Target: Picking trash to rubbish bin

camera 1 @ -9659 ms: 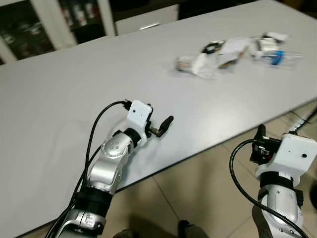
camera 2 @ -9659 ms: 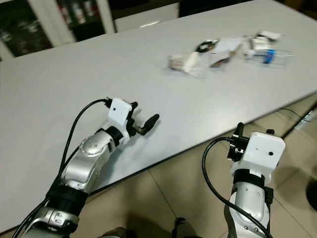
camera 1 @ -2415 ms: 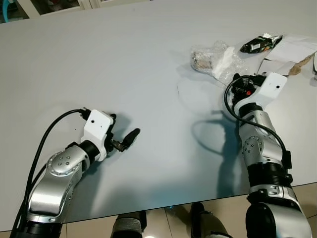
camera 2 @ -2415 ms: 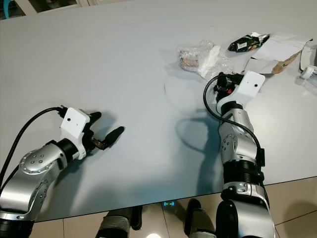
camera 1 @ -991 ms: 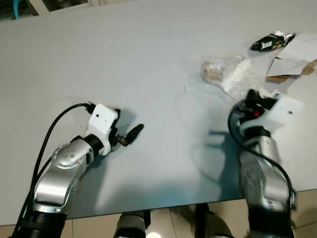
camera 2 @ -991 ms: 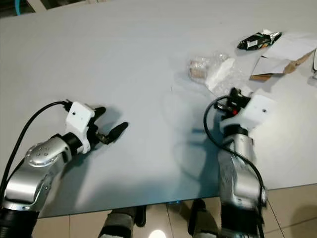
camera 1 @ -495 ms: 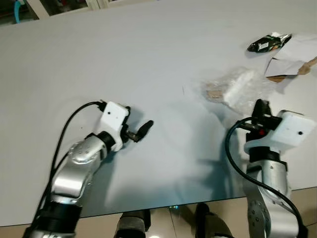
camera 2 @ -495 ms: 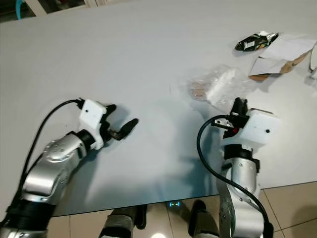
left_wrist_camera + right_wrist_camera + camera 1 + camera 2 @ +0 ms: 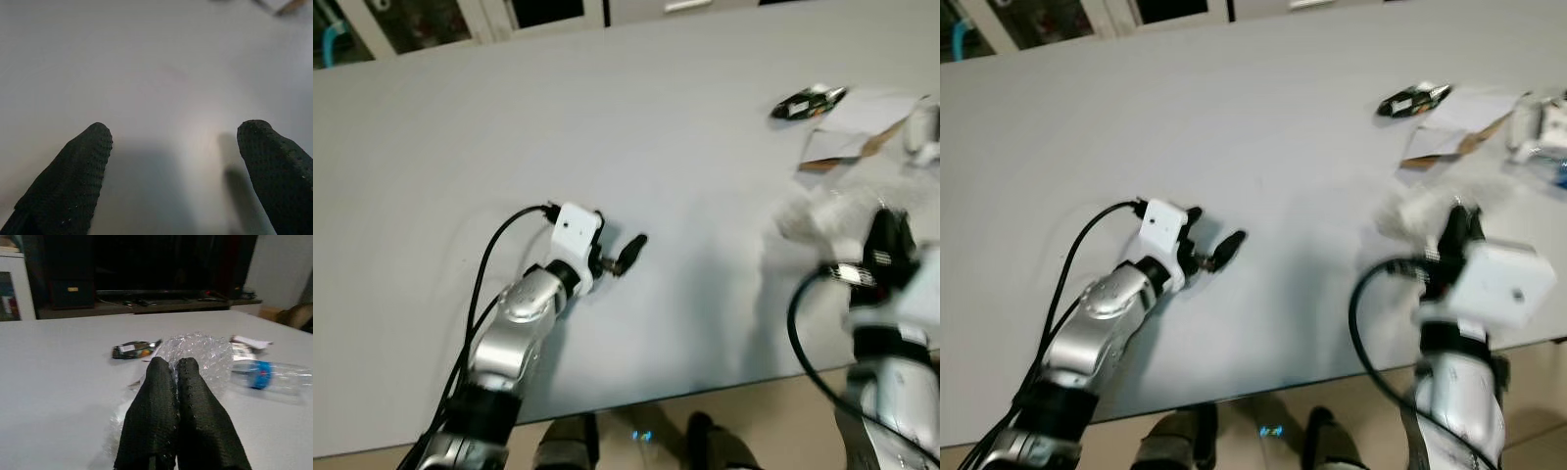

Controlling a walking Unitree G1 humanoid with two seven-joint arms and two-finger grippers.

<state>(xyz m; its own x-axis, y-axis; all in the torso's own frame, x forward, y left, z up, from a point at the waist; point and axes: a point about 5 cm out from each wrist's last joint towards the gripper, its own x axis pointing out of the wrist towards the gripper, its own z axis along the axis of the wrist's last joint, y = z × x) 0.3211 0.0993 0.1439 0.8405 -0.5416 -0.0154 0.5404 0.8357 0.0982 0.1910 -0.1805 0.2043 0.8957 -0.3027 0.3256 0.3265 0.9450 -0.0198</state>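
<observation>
A crumpled clear plastic bag (image 9: 811,211) is at the tips of my right gripper (image 9: 884,231), close to the front right edge of the grey table (image 9: 607,117). In the right wrist view the two black fingers (image 9: 161,396) are pressed together, and the bag (image 9: 205,350) bulges around and behind their tips. My left gripper (image 9: 1214,233) hovers low over bare table at centre left. Its fingers (image 9: 73,171) are spread wide with nothing between them.
Farther back on the right lie a dark snack wrapper (image 9: 808,98), torn paper and cardboard pieces (image 9: 847,142), and a clear bottle with a blue label (image 9: 266,374). The table's front edge (image 9: 685,392) runs just before my feet (image 9: 568,441) on the tiled floor.
The camera has shifted. The plastic bag has moved right, away from the dark wrapper, along with my right gripper. My left gripper stays open over the table.
</observation>
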